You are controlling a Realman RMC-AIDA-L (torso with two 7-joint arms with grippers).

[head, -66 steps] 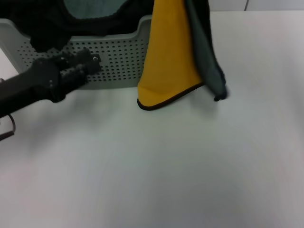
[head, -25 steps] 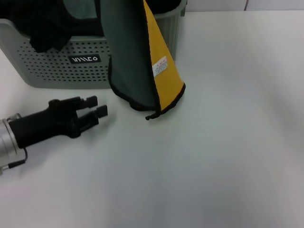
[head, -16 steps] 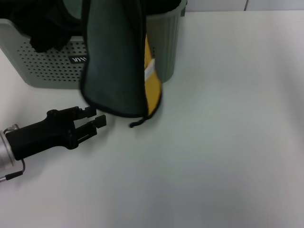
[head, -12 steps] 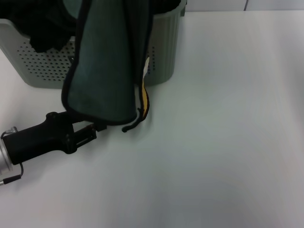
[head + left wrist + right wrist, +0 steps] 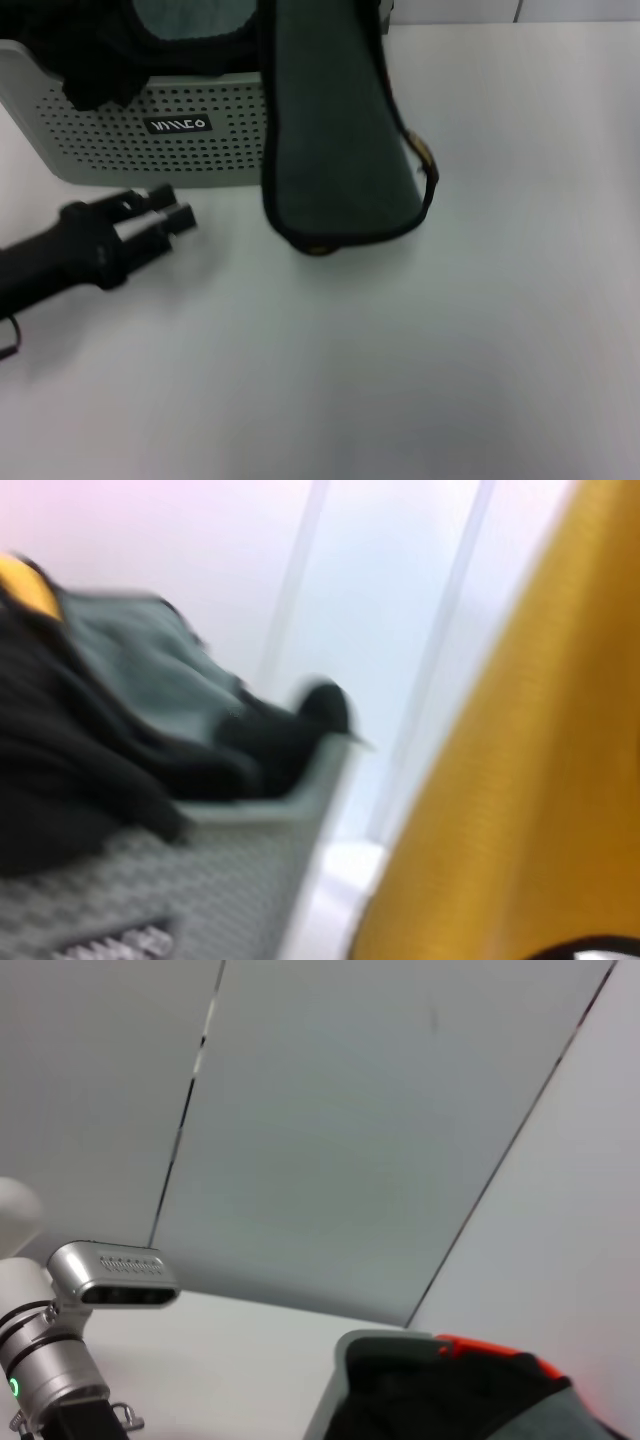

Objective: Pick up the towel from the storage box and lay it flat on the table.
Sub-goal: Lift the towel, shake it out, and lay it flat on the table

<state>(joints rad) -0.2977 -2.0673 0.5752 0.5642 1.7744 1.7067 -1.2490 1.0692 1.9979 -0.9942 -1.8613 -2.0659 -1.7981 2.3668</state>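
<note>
Now the towel (image 5: pixel 335 150) hangs in the air, grey-green face toward us, in front of the storage box (image 5: pixel 140 135), its lower edge just above the table (image 5: pixel 450 350). Left gripper (image 5: pixel 172 207), fingers spread and empty, lies low, left of the towel

A black cloth (image 5: pixel 95 55) is heaped at the far left corner of the counter, spilling over a basket rim; a grey-green cloth (image 5: pixel 190 14) lies among its folds. Left wrist view shows the same black heap (image 5: pixel 90 770) with a small yellow patch (image 5: pixel 28 585) at its top. Pale wall panels (image 5: pixel 330 1140) stand behind.
</note>
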